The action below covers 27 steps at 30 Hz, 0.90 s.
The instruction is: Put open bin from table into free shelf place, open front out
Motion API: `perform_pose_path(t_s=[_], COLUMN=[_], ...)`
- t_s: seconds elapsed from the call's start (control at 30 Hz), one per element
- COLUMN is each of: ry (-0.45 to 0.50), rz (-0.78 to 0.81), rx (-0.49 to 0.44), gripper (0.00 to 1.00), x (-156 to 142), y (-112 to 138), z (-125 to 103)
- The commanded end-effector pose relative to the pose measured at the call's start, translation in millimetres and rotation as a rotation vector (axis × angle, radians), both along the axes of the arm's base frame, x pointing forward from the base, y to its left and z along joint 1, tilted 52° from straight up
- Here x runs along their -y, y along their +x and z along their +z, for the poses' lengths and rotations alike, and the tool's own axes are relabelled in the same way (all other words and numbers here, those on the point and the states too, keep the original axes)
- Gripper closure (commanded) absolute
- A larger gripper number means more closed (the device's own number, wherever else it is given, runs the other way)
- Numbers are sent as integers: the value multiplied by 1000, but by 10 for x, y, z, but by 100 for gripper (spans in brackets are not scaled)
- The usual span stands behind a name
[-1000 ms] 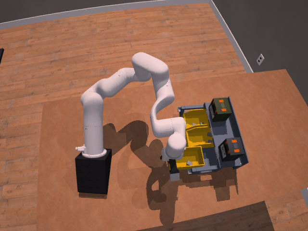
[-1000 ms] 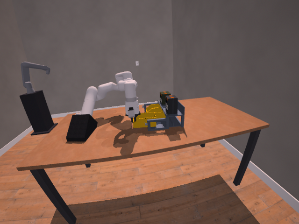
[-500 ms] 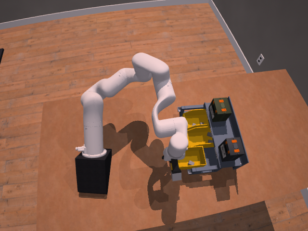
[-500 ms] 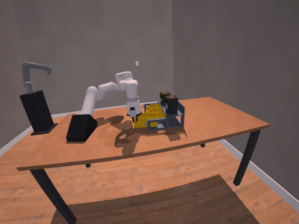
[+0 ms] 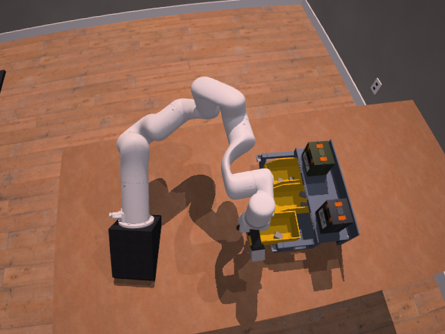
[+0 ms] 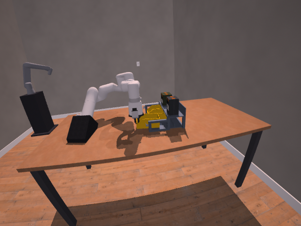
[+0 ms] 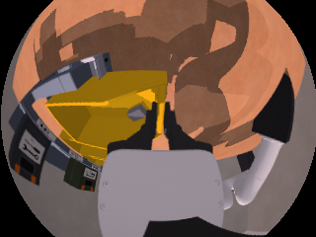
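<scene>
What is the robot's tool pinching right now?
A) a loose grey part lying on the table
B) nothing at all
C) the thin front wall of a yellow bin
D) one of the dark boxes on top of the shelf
C. In the wrist view the tool is closed on the thin edge of the yellow bin, at the shelf.

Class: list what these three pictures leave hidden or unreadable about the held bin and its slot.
- Top view: the wrist covers the fingers' grip on the yellow bin.
- Exterior view: the shelf slot's front lip is too small to see.
- Wrist view: the gripper body hides the bin's underside.
</scene>
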State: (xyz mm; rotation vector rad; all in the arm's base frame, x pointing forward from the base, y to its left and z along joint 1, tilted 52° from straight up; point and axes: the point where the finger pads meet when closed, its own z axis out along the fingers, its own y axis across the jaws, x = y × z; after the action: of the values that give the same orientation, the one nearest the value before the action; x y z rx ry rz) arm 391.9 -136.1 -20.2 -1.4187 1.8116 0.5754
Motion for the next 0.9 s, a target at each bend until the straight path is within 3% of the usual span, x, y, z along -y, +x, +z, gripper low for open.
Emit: perform_pose_path(t_s=[0.0, 0.87], ry=[-3, -3], rz=[-4, -4], rx=[1, 1], gripper=[100, 100], x=[30, 69], y=[23, 152], z=[10, 24])
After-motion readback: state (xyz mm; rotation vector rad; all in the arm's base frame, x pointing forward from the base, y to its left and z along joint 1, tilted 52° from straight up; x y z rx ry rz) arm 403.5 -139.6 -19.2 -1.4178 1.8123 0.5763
